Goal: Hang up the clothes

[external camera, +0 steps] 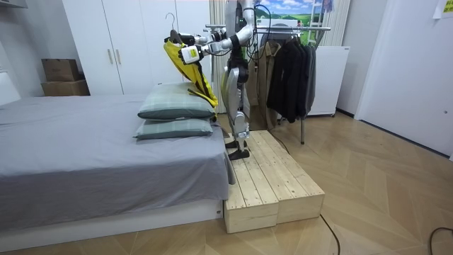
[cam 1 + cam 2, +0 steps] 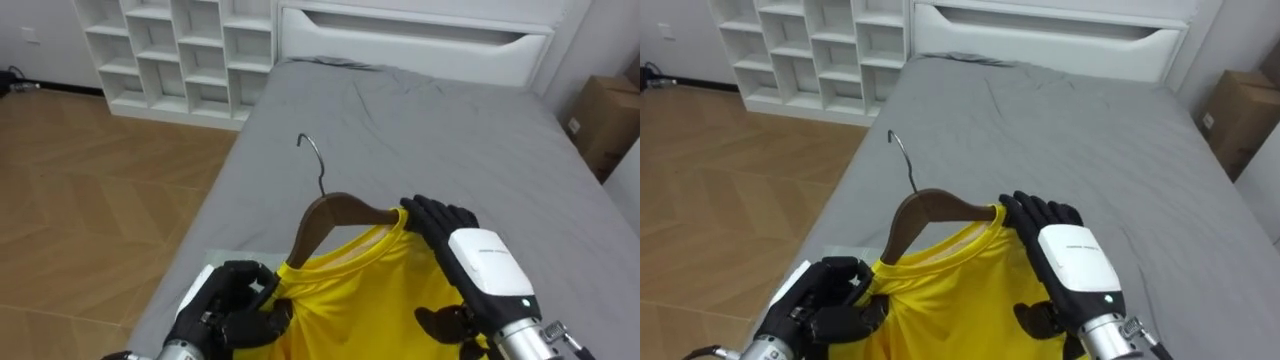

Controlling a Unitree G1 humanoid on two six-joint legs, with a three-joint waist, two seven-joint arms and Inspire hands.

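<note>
Yellow shirt (image 2: 370, 295) sits low centre on the wooden hanger (image 2: 335, 208), above the bed (image 2: 450, 120). My left hand (image 2: 238, 305) clenches one shoulder and my right hand (image 2: 447, 228) is open against the other, which I judge leaves the hook (image 2: 312, 152) free for hanging.

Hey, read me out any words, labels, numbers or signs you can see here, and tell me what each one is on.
No text here can be read.
The shirt: plain yellow where it shows, no lettering.
The hanger: no label seen.
The box: any print is too small to read.
</note>
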